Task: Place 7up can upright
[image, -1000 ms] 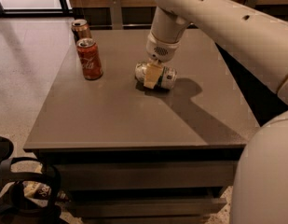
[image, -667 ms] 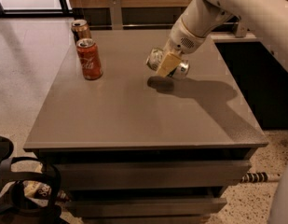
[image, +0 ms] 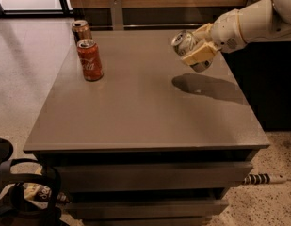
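My gripper [image: 196, 52] is shut on the 7up can [image: 186, 45], a whitish-silver can with green marks. It holds the can tilted in the air above the right back part of the grey table [image: 145, 117]. The can's silver top points to the upper left. Cream finger pads [image: 198, 54] cover the can's middle. The arm reaches in from the right edge of the view. A dark shadow lies on the table below the can.
A red Coca-Cola can [image: 90, 60] stands upright at the table's back left. A copper-brown can [image: 81, 30] stands just behind it. A metal post [image: 116, 12] rises behind the table. Black straps and a bag [image: 22, 197] lie on the floor at the front left.
The gripper has lifted the 7up can off the table, carried it up and to the right, and the arm has swung out to the right.
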